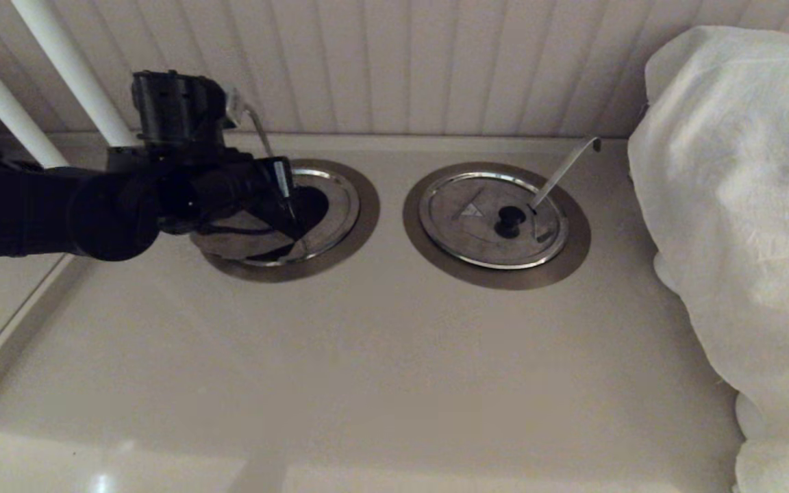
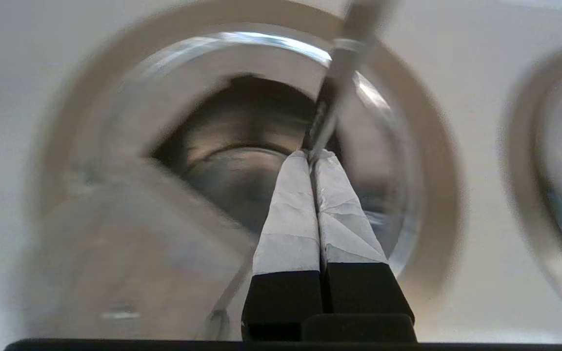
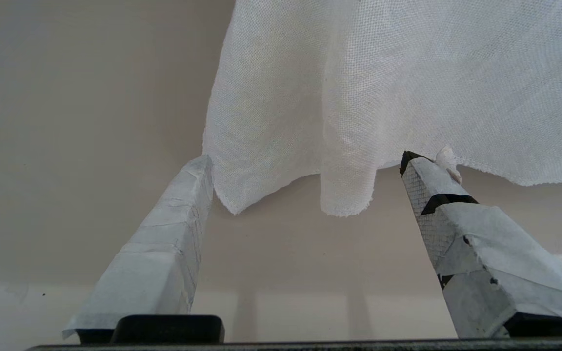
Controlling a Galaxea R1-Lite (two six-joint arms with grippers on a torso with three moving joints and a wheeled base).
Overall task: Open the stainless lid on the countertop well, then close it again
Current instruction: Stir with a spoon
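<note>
The countertop well (image 1: 361,218) at the back left has a wide brushed collar, and the straight utensil handle (image 1: 258,131) rises from it. Its stainless lid (image 1: 231,241) has its flap tilted up, showing the dark inside (image 1: 312,204). My left gripper (image 1: 292,220) reaches over the opening, shut, with the utensil handle pinched between the taped fingertips (image 2: 291,209). In the left wrist view the raised flap (image 2: 115,243) lies beside the fingers and the utensil handle (image 2: 332,102) stands between the tips of the left gripper (image 2: 312,156). The knob and triangle mark are hidden. My right gripper (image 3: 306,160) is open and idle.
The twin well's lid (image 1: 494,219) at the back right lies flat, with a black knob (image 1: 509,220) and a slanted hook-tipped handle (image 1: 566,168). A white cloth (image 1: 744,205) covers the right side and hangs near the right gripper's fingers (image 3: 164,253). A panelled wall runs along the back.
</note>
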